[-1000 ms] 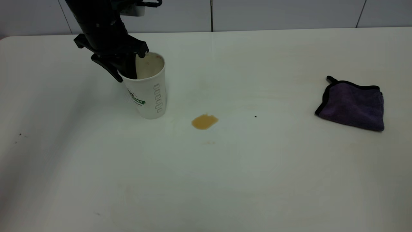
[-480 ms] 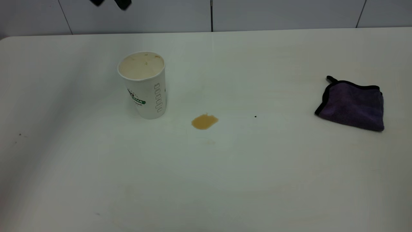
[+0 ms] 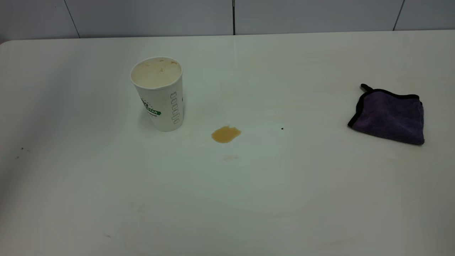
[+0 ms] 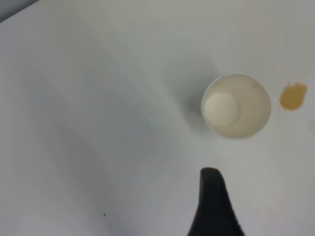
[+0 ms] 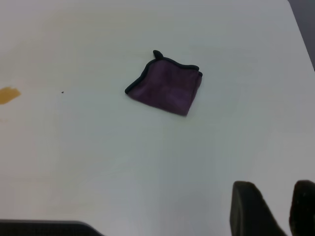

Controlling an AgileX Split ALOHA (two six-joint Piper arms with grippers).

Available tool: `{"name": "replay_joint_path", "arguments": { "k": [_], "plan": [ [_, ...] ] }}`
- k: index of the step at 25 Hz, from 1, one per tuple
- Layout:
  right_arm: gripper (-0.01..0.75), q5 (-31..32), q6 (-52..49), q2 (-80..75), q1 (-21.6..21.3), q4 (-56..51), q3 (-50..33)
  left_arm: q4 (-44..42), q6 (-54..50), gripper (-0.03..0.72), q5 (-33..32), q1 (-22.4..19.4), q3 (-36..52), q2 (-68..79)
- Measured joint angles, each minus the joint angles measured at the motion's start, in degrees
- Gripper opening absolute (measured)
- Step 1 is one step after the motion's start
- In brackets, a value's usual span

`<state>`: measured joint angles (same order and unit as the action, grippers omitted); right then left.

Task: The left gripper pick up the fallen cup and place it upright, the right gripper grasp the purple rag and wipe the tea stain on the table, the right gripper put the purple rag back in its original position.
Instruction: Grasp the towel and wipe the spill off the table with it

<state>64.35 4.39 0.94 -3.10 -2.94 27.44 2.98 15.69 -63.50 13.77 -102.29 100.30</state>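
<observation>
The white paper cup [image 3: 159, 93] stands upright on the table [image 3: 227, 199], left of centre; from above it shows in the left wrist view [image 4: 236, 105]. The amber tea stain [image 3: 226, 134] lies just right of the cup's foot and also shows in the left wrist view [image 4: 293, 96]. The purple rag [image 3: 389, 115] lies folded at the far right, untouched; the right wrist view shows it too [image 5: 165, 88]. My left gripper is high above the cup, empty; only one finger [image 4: 212, 201] shows, with bare table beside it. My right gripper [image 5: 275, 191] hovers high, well short of the rag, fingers slightly apart and empty.
A tiny black speck [image 3: 282, 128] lies between the stain and the rag. A few dark specks [image 3: 22, 148] sit near the table's left edge. A grey tiled wall [image 3: 227, 16] runs behind the table's far edge.
My left gripper let go of the cup's rim, rose and left the exterior view. The cup stays upright where it was. Stain and rag have not moved.
</observation>
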Motion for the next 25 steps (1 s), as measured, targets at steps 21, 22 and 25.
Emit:
{"name": "replay_joint_path", "arguments": {
  "k": [21, 22, 25],
  "plan": [
    [0.238, 0.0, 0.0, 0.0, 0.0, 0.0, 0.0, -0.6, -6.5, 0.543, -3.2, 0.0, 32.0, -36.7],
    [0.238, 0.0, 0.0, 0.0, 0.0, 0.0, 0.0, -0.6, -6.8, 0.543, -3.2, 0.0, 35.4, -39.1],
    [0.238, 0.0, 0.0, 0.0, 0.0, 0.0, 0.0, -0.7, -8.1, 0.543, -3.2, 0.0, 46.0, -46.2]
  ]
}}
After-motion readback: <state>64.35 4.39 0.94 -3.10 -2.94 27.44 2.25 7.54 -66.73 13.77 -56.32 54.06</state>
